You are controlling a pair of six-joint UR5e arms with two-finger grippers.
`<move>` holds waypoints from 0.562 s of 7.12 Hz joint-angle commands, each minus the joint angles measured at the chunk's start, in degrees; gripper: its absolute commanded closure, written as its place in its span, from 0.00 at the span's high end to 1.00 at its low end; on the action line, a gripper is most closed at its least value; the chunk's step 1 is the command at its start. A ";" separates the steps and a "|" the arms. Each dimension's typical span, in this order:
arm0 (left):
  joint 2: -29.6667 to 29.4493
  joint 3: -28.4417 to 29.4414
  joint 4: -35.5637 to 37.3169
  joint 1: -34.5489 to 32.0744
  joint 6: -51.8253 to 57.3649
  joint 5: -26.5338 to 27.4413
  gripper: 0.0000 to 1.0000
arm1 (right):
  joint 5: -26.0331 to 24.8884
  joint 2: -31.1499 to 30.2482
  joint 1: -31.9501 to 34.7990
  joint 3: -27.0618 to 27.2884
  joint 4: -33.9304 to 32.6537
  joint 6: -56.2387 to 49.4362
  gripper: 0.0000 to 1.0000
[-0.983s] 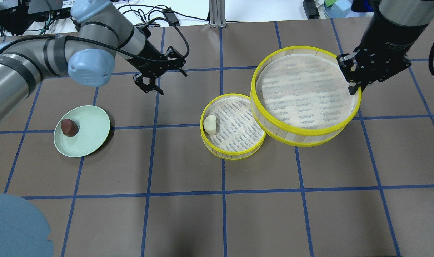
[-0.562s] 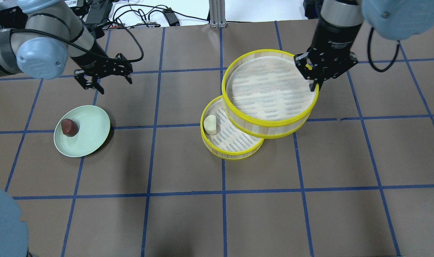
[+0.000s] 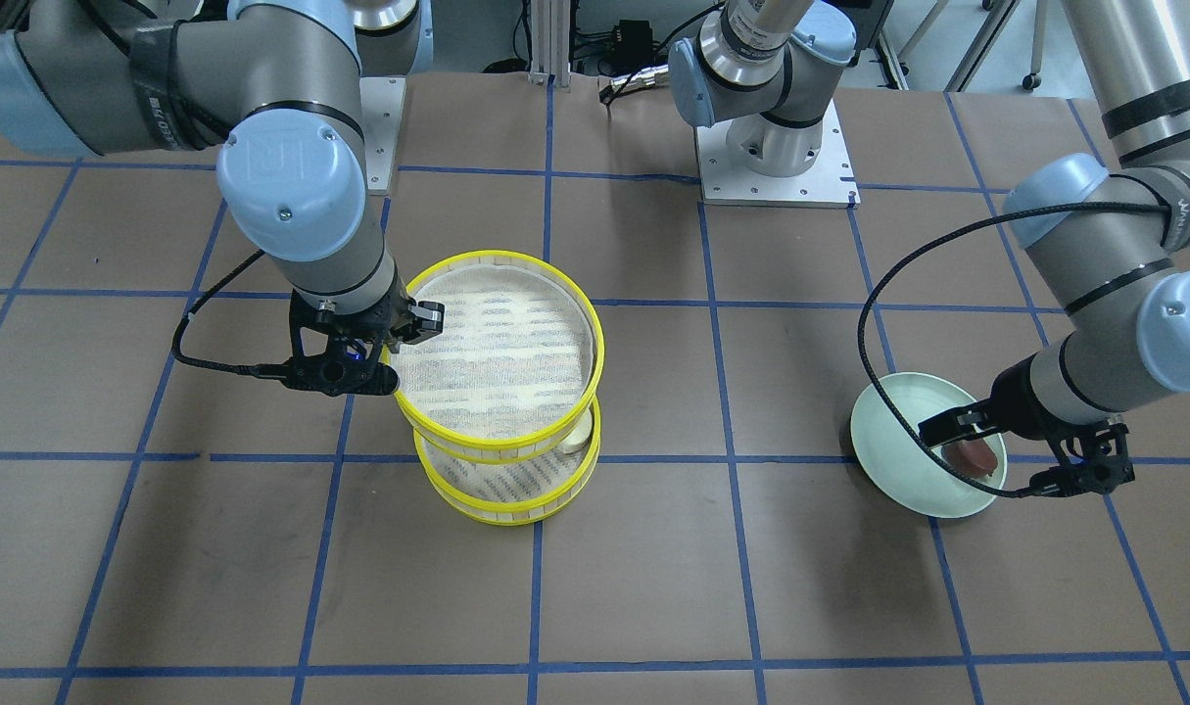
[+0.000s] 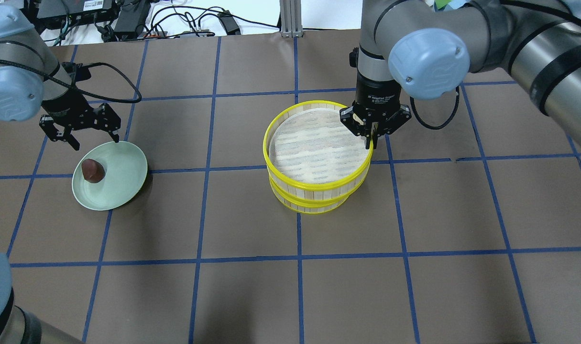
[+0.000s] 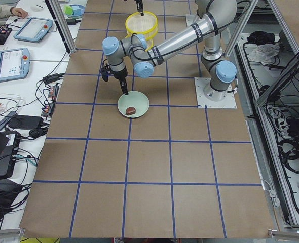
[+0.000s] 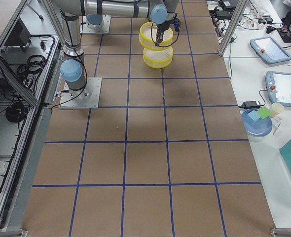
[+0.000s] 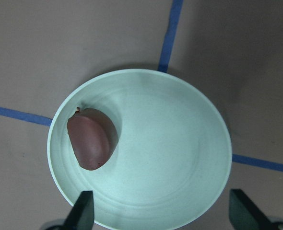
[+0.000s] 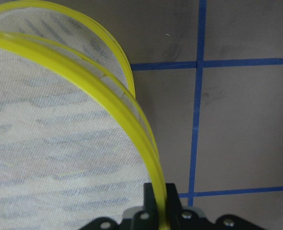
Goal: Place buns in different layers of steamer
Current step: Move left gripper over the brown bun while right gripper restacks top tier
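Observation:
My right gripper (image 4: 372,139) is shut on the yellow rim of the upper steamer layer (image 4: 316,143) and holds it well above the lower layer (image 4: 309,204), nearly in line with it. Both also show in the front view, the upper (image 3: 497,352) over the lower (image 3: 501,490). A white bun (image 3: 580,434) lies in the lower layer and is hidden from overhead. The right wrist view shows the jaws pinching the rim (image 8: 132,120). My left gripper (image 4: 95,142) is open above the pale green plate (image 4: 123,177), which holds a brown bun (image 4: 93,170) (image 7: 91,139).
The table is brown paper with a blue tape grid (image 4: 297,255). The arm bases (image 3: 776,147) stand at the robot's side of the table. Cables (image 4: 194,24) lie along the table's far edge in the overhead view.
My right gripper has carried the upper layer leftward and over the lower layer, so the white bun is now covered from overhead. My left gripper has moved left to high above the plate.

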 commanded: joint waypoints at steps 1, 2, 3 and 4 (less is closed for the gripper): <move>-1.99 -1.62 0.72 1.39 0.35 1.87 1.00 | -0.03 2.51 0.32 1.42 -5.35 0.51 0.00; -2.87 -1.62 1.07 2.87 0.53 1.87 1.00 | 0.06 3.39 0.32 3.70 -9.90 0.51 0.00; -4.19 -1.62 1.17 4.10 0.96 1.87 1.00 | -0.03 3.40 0.32 5.02 -11.42 0.43 0.00; -5.68 -1.62 3.17 4.29 0.97 1.87 1.00 | 0.06 3.31 0.41 5.04 -11.44 0.51 0.00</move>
